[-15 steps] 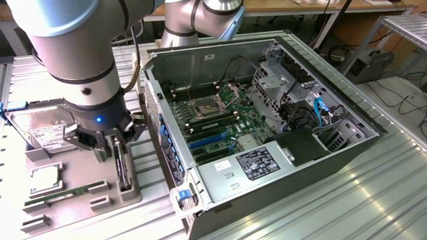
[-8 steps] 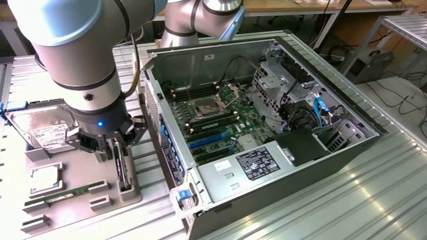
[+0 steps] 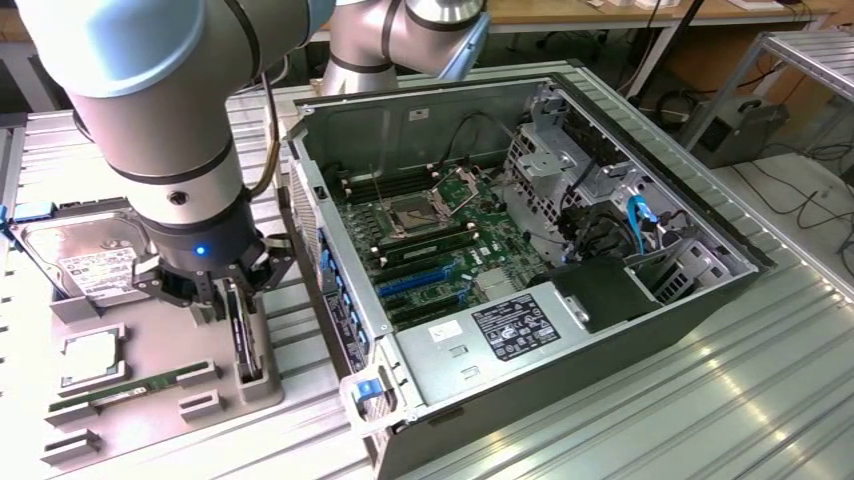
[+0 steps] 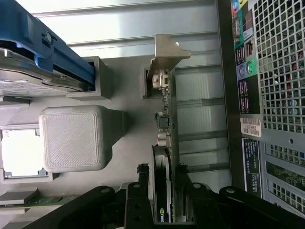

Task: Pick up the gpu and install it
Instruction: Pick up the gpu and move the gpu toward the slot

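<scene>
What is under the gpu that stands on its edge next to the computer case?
The gray holder tray, with a slot block at the bracket end. The gpu covers the slot's floor, and the gripper hides its other end.

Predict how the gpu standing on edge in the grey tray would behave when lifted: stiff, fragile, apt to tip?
Probably stiff: the gpu is a flat board with a metal bracket. Likely fragile, since small components sit exposed on it. Thin and upright on edge in the grey tray, it could tip without support.
</scene>
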